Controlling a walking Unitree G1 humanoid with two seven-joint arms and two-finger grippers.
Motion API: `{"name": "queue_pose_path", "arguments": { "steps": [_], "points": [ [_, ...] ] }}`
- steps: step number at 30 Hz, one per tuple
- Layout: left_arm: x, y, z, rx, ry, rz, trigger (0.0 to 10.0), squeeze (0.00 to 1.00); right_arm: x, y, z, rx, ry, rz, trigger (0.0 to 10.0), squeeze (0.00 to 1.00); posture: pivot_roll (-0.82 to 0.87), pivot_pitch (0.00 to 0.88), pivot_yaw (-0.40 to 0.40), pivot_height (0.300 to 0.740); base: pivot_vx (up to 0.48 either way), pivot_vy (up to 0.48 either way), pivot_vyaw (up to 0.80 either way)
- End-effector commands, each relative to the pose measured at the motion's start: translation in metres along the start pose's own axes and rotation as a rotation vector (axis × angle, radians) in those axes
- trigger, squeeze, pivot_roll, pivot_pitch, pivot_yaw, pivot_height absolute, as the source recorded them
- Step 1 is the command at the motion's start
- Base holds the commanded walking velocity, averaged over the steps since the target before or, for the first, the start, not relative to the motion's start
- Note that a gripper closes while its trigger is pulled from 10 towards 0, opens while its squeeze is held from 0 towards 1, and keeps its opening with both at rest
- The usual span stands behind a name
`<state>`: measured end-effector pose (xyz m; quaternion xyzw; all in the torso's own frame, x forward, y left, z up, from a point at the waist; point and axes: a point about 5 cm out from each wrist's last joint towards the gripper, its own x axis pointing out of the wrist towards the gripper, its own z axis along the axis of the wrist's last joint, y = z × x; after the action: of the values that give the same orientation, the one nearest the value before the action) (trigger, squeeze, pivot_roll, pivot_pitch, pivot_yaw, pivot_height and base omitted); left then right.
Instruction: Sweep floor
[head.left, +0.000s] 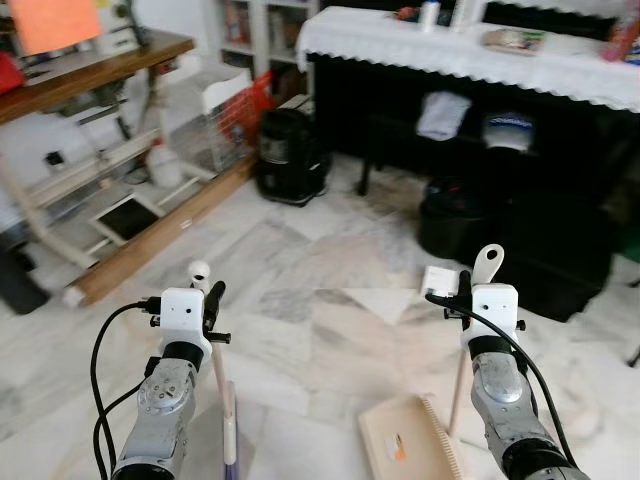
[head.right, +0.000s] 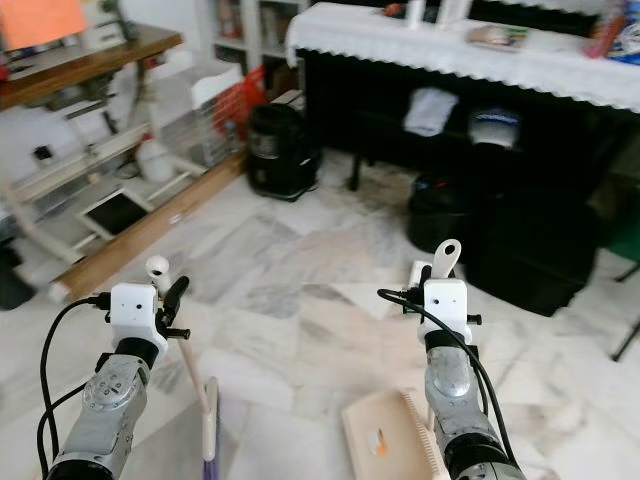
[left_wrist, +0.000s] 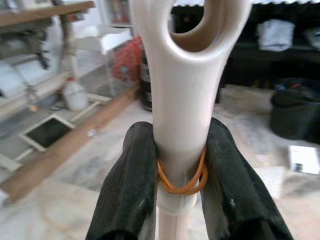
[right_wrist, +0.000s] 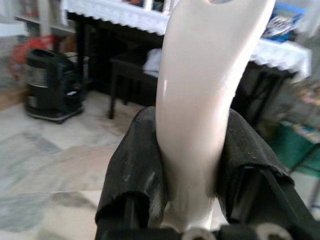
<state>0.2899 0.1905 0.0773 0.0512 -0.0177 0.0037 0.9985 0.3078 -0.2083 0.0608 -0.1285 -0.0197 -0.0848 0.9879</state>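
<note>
my left tool (left_wrist: 180, 175) pinches the cream broom handle (left_wrist: 187, 100), an orange rubber band (left_wrist: 182, 182) looped at the grip; the broom (head.left: 228, 420) slants down to the marble floor (head.left: 300, 250) by my left arm. my right tool (right_wrist: 192, 165) clamps the dustpan handle (right_wrist: 200, 90), the beige dustpan (head.left: 410, 440) resting on the floor just left of that arm. a black bin (head.left: 290, 155) stands ahead.

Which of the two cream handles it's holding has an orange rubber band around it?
The broom handle in the left pincer; the band loops it between the fingers. The dustpan handle in the right pincer is bare.
</note>
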Motion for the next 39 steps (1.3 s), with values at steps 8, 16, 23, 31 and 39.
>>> {"name": "queue_pose_path", "arguments": {
  "steps": [8, 16, 23, 31, 39],
  "points": [
    [0.002, 0.0008, 0.008, 0.012, -0.039, -0.004, 10.0, 0.0, 0.0054, 0.0, 0.0095, -0.002, -0.043, 0.0, 10.0, 0.0, 0.14, 0.0, 0.002, 0.74, 0.0, 0.0, -0.8],
    [0.0018, 0.001, 0.007, 0.022, -0.031, -0.003, 10.0, 0.0, 0.005, 0.0024, 0.0115, -0.001, -0.061, 0.009, 10.0, 0.0, 0.14, 0.0, 0.001, 0.74, 0.116, 0.0, -0.1],
    [0.0019, 0.001, 0.0067, 0.021, -0.03, -0.004, 10.0, 0.0, 0.0046, 0.0032, 0.0117, 0.001, -0.066, 0.012, 10.0, 0.0, 0.14, 0.0, 0.001, 0.74, 0.364, 0.0, 0.0],
    [0.002, 0.0011, 0.0066, 0.021, -0.029, -0.004, 10.0, 0.0, 0.0046, 0.0038, 0.0113, 0.005, -0.061, 0.011, 10.0, 0.0, 0.14, 0.0, 0.002, 0.74, 0.366, 0.0, 0.0],
    [0.0021, 0.0014, 0.0046, 0.021, -0.024, -0.005, 10.0, 0.0, 0.0035, 0.0044, 0.0086, 0.011, -0.048, 0.008, 10.0, 0.0, 0.13, 0.0, 0.003, 0.74, 0.365, 0.0, 0.0]
  ]
}}
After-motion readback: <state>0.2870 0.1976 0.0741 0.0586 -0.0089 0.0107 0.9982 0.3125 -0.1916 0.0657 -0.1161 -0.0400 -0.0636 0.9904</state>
